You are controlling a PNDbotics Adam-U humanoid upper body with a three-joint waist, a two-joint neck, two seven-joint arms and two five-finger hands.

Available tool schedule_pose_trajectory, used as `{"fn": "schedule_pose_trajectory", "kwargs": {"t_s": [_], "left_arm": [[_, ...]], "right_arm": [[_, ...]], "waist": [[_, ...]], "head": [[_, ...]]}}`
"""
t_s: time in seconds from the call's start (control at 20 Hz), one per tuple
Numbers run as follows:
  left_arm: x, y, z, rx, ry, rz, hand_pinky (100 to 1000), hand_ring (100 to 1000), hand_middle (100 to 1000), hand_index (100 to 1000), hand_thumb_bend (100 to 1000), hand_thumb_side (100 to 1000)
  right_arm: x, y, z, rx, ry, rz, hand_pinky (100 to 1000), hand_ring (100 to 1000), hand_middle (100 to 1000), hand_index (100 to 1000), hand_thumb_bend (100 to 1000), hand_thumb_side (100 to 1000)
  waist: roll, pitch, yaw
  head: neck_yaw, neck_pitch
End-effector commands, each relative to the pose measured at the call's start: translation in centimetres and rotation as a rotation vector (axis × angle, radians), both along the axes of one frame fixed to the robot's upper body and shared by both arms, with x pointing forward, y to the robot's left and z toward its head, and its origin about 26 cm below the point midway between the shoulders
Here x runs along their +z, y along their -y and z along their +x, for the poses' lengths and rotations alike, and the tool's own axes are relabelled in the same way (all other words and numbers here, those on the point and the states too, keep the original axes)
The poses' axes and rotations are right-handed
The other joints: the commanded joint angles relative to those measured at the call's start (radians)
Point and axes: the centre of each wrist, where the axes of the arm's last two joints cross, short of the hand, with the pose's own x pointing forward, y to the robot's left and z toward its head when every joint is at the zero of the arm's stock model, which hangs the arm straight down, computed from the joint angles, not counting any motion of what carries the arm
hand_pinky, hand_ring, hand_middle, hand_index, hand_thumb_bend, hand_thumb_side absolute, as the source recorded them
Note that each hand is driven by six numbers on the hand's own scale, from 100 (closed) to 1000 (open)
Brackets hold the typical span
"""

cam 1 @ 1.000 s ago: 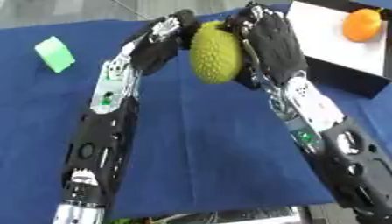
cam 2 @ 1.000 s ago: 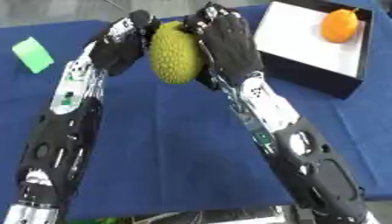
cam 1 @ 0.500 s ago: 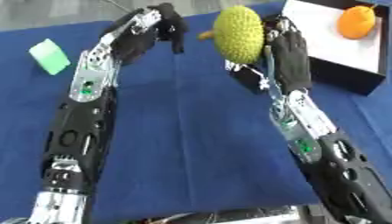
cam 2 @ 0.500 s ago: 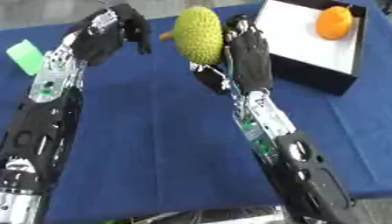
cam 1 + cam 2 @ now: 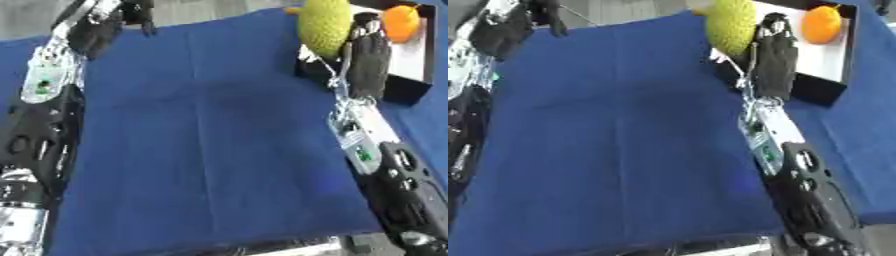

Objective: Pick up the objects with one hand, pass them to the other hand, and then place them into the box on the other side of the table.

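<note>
A bumpy yellow-green fruit (image 5: 322,26) is held up at the top of the view, right at the near-left corner of the box (image 5: 408,93). My right hand (image 5: 368,56) is curled round its right side, back of the hand toward me. The box is black outside and white inside, and an orange (image 5: 402,22) lies in it. My left hand (image 5: 98,29) hangs at the top left, well away from the fruit, fingers relaxed and holding nothing.
A blue cloth (image 5: 201,150) covers the table between my two arms. My left arm (image 5: 39,115) runs down the left edge and my right arm (image 5: 385,165) down the right. The table's front edge shows at the bottom.
The left hand let go of the fruit and drew back to the left. The right hand carried the fruit right, up to the box. The camera has also shifted.
</note>
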Motion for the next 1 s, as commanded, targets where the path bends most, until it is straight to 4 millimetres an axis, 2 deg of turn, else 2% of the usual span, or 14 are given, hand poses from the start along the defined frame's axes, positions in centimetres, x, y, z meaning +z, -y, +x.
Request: {"fn": "schedule_pose_trajectory", "kwargs": {"t_s": [0.05,0.1,0.2,0.25,0.4,0.45,0.55,0.6,0.65,0.7,0.75,0.8,0.9,1.0], "left_arm": [[2.3,-4.1,-0.8,-0.022,0.177,0.031,559,413,455,630,100,683],[2.1,-5.5,-1.2,-0.004,0.175,0.020,559,414,455,630,100,678],[1.9,-7.9,-2.1,0.030,0.172,0.007,560,414,456,631,100,672],[1.7,-8.9,-2.6,0.045,0.170,0.002,560,415,456,632,100,672],[1.1,-11.7,-3.7,0.093,0.150,-0.003,560,415,456,631,100,676],[0.9,-12.5,-4.0,0.109,0.140,-0.002,560,415,456,631,100,680],[0.6,-13.4,-4.3,0.127,0.131,0.000,560,415,456,631,100,680],[0.4,-13.9,-4.5,0.140,0.123,0.003,560,415,455,630,100,685],[0.1,-14.7,-4.8,0.158,0.116,0.008,560,415,455,630,100,686],[-0.1,-15.3,-5.0,0.174,0.112,0.014,560,416,455,631,100,688],[-0.2,-15.7,-5.1,0.187,0.110,0.020,563,417,457,633,100,680],[-0.3,-16.2,-5.3,0.203,0.113,0.032,564,419,458,635,100,677],[-0.5,-17.0,-5.5,0.235,0.133,0.060,572,428,468,647,100,637],[-0.8,-17.9,-5.7,0.275,0.160,0.100,579,439,479,659,100,617]], "right_arm": [[1.8,5.0,0.8,-0.142,-0.097,0.001,693,1000,673,916,100,328],[2.1,6.7,1.1,-0.183,-0.174,0.004,770,1000,776,1000,100,263],[2.7,9.5,1.5,-0.242,-0.332,-0.007,862,1000,877,1000,100,211],[3.2,10.6,1.5,-0.266,-0.400,-0.017,918,1000,932,1000,100,235],[4.9,12.7,1.3,-0.333,-0.540,-0.040,958,1000,975,1000,100,328],[5.5,13.1,1.1,-0.356,-0.563,-0.051,965,1000,981,1000,100,287],[6.5,13.3,0.9,-0.385,-0.587,-0.073,965,1000,981,1000,100,287],[7.0,13.3,0.7,-0.401,-0.582,-0.095,975,661,985,1000,100,143],[7.8,13.1,0.4,-0.422,-0.559,-0.143,970,591,978,1000,100,129],[8.5,12.5,0.1,-0.436,-0.526,-0.203,965,573,971,1000,101,124],[9.1,11.8,-0.3,-0.444,-0.494,-0.262,965,552,964,976,355,153],[9.8,10.4,-0.8,-0.435,-0.445,-0.348,966,548,963,960,429,192],[10.9,7.1,-2.2,-0.400,-0.345,-0.525,977,538,969,916,436,381],[11.5,2.7,-4.3,-0.329,-0.241,-0.690,982,542,972,903,441,473]], "waist": [[-0.003,-0.030,0.012],[-0.003,-0.032,0.020],[-0.004,-0.035,0.035],[-0.004,-0.036,0.041],[-0.007,-0.041,0.056],[-0.008,-0.042,0.060],[-0.009,-0.043,0.062],[-0.009,-0.044,0.063],[-0.010,-0.045,0.063],[-0.010,-0.045,0.063],[-0.010,-0.046,0.062],[-0.009,-0.045,0.059],[-0.007,-0.045,0.054],[-0.005,-0.047,0.049]], "head": [[-0.026,-0.003],[-0.035,-0.003],[-0.051,-0.003],[-0.057,-0.003],[-0.068,-0.003],[-0.071,-0.003],[-0.073,-0.003],[-0.073,-0.003],[-0.072,-0.003],[-0.070,-0.003],[-0.066,-0.003],[-0.057,-0.003],[-0.034,-0.003],[-0.004,-0.003]]}}
